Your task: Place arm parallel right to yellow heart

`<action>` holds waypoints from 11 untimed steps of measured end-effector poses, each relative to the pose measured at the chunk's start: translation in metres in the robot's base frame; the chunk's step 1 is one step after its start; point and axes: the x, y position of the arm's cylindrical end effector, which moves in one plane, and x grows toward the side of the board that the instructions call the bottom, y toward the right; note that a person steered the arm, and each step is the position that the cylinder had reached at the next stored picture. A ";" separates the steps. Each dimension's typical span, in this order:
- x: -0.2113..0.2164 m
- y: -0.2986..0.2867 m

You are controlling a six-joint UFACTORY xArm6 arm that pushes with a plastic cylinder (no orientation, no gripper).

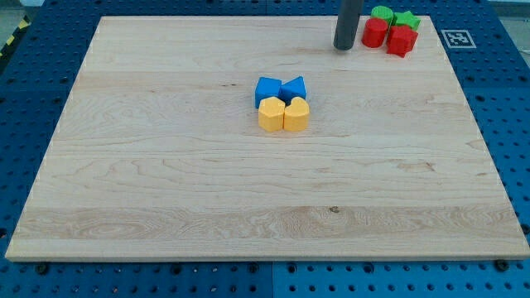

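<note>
Down from the view's top edge comes the dark rod, and my tip (345, 48) rests on the board near its top right part. It carries nothing and has no jaws to open or close; it is a plain blunt end touching the wood only. Just to the view's right of my tip sits a tight group of four blocks: a red cylinder (374, 33), a red block (402, 40) whose shape I cannot make out for certain, a green cylinder (382, 13) behind them and a green star (406, 19) beside that. My tip stands close to the red cylinder but apart from it.

Near the board's middle lies a second group, well apart from my tip, toward the view's lower left of it. The yellow heart (296, 114) is at the group's lower right, touching a yellow hexagon-like block (271, 114) on its left. Directly above them are two blue blocks, a blue cube-like block (267, 88) and a blue angular block (294, 87), pressed against the yellow pair.

The wooden board (166, 182) is pale, with visible grain and a few small dark knots. It lies on a blue perforated table (509, 99). A white fiducial marker (456, 37) sits on the blue surface past the board's top right corner.
</note>
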 end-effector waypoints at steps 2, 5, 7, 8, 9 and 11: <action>0.029 0.000; 0.100 -0.009; 0.114 -0.009; 0.146 -0.014; 0.152 -0.015; 0.160 -0.062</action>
